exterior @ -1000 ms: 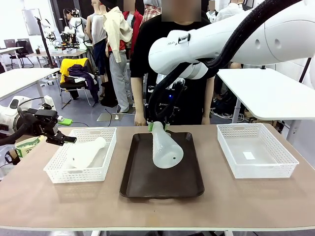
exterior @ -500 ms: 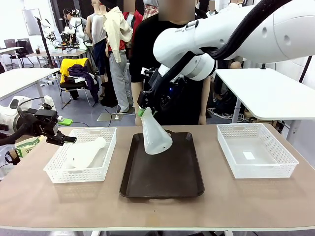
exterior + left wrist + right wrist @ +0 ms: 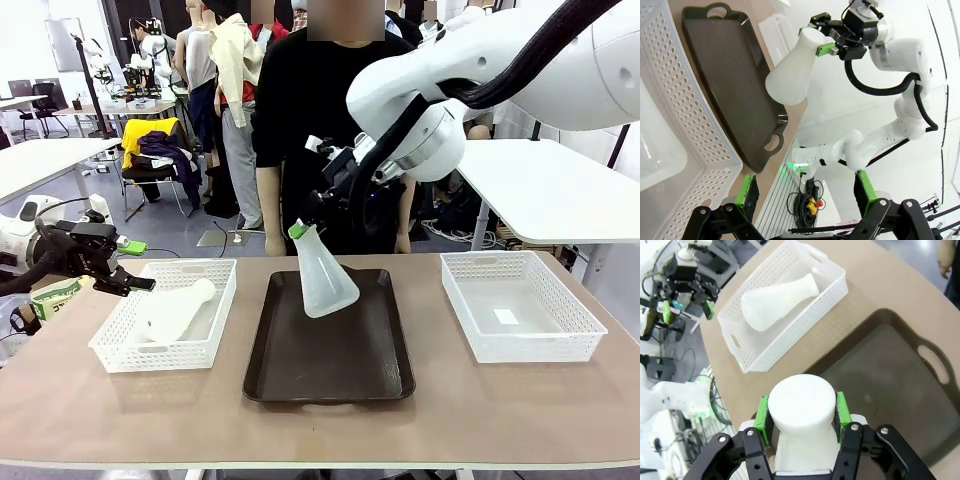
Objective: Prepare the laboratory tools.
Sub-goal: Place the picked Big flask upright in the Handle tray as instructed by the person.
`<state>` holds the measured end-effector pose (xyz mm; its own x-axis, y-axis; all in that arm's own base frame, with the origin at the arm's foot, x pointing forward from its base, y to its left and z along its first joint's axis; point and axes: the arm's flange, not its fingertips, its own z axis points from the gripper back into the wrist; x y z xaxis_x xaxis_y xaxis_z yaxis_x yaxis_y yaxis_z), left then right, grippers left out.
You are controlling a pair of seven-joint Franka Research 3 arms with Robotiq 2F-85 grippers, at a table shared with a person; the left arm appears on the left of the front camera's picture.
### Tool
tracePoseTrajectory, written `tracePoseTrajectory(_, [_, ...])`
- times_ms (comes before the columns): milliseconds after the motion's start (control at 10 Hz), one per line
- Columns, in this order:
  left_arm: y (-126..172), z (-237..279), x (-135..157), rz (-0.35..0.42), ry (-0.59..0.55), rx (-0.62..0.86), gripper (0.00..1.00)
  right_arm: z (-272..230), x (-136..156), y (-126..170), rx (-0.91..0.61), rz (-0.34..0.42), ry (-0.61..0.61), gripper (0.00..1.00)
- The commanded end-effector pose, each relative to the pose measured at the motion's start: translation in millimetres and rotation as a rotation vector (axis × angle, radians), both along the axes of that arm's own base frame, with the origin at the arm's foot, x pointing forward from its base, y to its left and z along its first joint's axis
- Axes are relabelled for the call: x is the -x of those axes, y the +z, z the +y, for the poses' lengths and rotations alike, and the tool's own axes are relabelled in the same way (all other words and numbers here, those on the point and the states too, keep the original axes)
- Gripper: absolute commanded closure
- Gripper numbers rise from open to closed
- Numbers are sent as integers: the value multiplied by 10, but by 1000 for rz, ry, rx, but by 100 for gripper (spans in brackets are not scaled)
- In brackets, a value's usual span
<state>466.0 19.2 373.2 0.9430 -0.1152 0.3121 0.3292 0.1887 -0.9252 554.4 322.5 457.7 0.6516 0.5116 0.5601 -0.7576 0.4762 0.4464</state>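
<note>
A frosted white conical flask [image 3: 325,278] hangs tilted over the back of the dark brown tray [image 3: 330,345], neck up and to the left. My right gripper [image 3: 298,231] is shut on its neck; in the right wrist view the green pads [image 3: 841,409] clamp the neck [image 3: 801,402]. From the left wrist view the same flask [image 3: 791,75] hangs above the tray [image 3: 730,85]. A second flask [image 3: 175,310] lies on its side in the left white basket [image 3: 120,355]. My left gripper [image 3: 133,283] is open beside that basket's left rim, its fingers [image 3: 746,192] holding nothing.
Another white mesh basket [image 3: 520,305] stands at the right of the table. A person in black [image 3: 320,120] stands at the far edge behind the tray, arms down. My right arm [image 3: 480,70] reaches across above the tray's back.
My right gripper has lifted the flask from its lean low on the tray and swung it more upright, shifting slightly left. The left arm has stayed still.
</note>
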Motion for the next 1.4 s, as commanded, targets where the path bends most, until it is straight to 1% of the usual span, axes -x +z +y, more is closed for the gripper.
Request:
tracePoseTrajectory(0, [17, 4, 5, -8, -2, 9, 0, 62, 2, -4, 25, -11, 28, 100])
tracePoseTrajectory(200, [17, 4, 5, -8, -2, 9, 0, 62, 2, -4, 25, -11, 28, 100])
tracePoseTrajectory(300, [17, 4, 5, -8, -2, 9, 0, 22, 11, -5, 7, -3, 8, 100])
tracePoseTrajectory(400, [17, 4, 5, -8, -2, 9, 0, -36, -32, -121, 39, -61, 81, 100])
tracePoseTrajectory(500, [17, 4, 5, -8, -2, 9, 0, -88, -56, -267, 46, -143, 216, 100])
tracePoseTrajectory(600, [17, 4, 5, -8, -2, 9, 0, -165, -96, -409, 76, -197, 283, 100])
tracePoseTrajectory(700, [17, 4, 5, -8, -2, 9, 0, -249, -155, -509, -3, -299, 357, 100])
tracePoseTrajectory(800, [17, 4, 5, -8, -2, 9, 0, -318, -236, -564, -92, -417, 419, 100])
tracePoseTrajectory(900, [17, 4, 5, -8, -2, 9, 0, -368, -319, -600, -187, -492, 448, 100])
tracePoseTrajectory(1100, [17, 4, 5, -8, -2, 9, 0, -409, -358, -577, -291, -572, 475, 100])
tracePoseTrajectory(1300, [17, 4, 5, -8, -2, 9, 0, -395, -362, -583, -356, -618, 481, 100])
